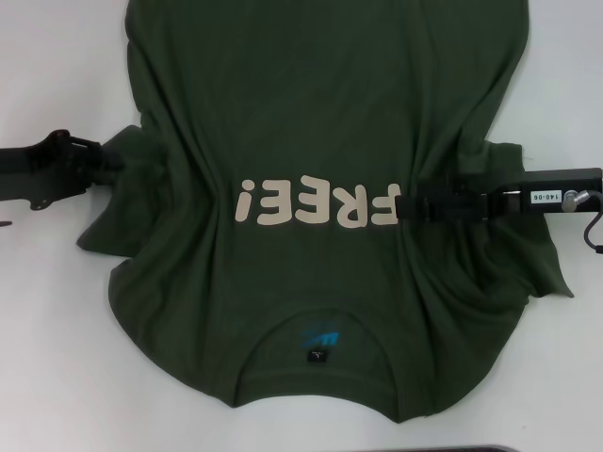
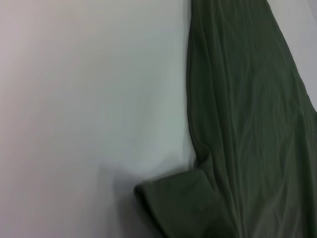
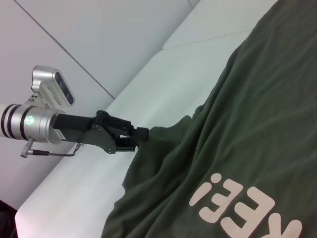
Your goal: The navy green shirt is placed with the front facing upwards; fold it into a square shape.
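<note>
The navy green shirt (image 1: 320, 113) lies front up on the white table, its collar and blue neck label (image 1: 318, 337) toward me and the cream letters "FREE!" (image 1: 316, 204) across the chest. My left gripper (image 1: 121, 160) is closing on the cloth at the shirt's left side by the sleeve; the right wrist view shows this left gripper (image 3: 141, 138) closing on the shirt (image 3: 257, 124) at its edge. At the right end of the lettering my right gripper (image 1: 415, 202) is open over the cloth. Folds run toward both grippers. The left wrist view shows only shirt (image 2: 247, 124) and table.
Bare white table (image 1: 57, 358) surrounds the shirt to the left, to the right and along the near edge. The right sleeve (image 1: 537, 264) spreads out beneath the right arm. A dark strip (image 1: 490, 449) shows at the table's near edge.
</note>
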You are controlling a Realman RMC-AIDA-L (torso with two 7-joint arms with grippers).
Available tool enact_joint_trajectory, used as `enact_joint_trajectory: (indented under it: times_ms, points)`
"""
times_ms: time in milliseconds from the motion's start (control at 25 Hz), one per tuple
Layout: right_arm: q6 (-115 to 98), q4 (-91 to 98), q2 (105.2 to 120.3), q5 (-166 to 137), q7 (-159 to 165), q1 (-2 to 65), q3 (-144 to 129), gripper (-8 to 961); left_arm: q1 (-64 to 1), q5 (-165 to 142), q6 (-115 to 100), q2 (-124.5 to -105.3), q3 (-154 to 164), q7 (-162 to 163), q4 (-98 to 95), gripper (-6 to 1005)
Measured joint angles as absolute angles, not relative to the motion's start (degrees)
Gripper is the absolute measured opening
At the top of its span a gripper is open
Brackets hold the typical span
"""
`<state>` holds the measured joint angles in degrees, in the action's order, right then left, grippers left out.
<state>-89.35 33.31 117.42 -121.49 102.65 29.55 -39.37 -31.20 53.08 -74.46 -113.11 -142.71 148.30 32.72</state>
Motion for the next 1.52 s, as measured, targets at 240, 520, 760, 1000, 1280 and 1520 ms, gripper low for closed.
enact_joint_trajectory:
  times_ms: [240, 520, 760, 1000, 1280, 1520]
  points:
    - [-89.4, 33.3, 117.40, -121.5, 102.7, 29.6, -39.4, 916, -31.0, 53.1, -74.5, -113.06, -142.8, 148.3, 32.8, 249]
    - [-89.3, 33.3, 117.33, -121.5, 102.7, 29.6, -39.4, 916, -31.0, 53.1, -75.5, -112.33, -142.9, 148.3, 32.8, 97]
    - [-89.2, 33.3, 117.33, -121.5, 102.7, 29.5, -39.4, 916, -30.9, 53.3, -77.1, -110.58, -143.4, 148.9, 32.9, 26]
    - [-89.3, 33.3, 117.33, -121.5, 102.8, 29.5, -39.4, 916, -30.2, 53.2, -77.1, -109.64, -143.5, 150.2, 34.2, 26]
    - [-89.3, 33.3, 117.33, -121.5, 103.5, 29.6, -39.4, 915, -28.8, 53.2, -77.5, -108.84, -144.3, 152.1, 37.2, 26]
    - [-89.3, 33.3, 117.33, -121.5, 103.5, 29.6, -39.4, 915, -28.6, 53.2, -77.7, -108.72, -144.9, 152.1, 37.3, 25]
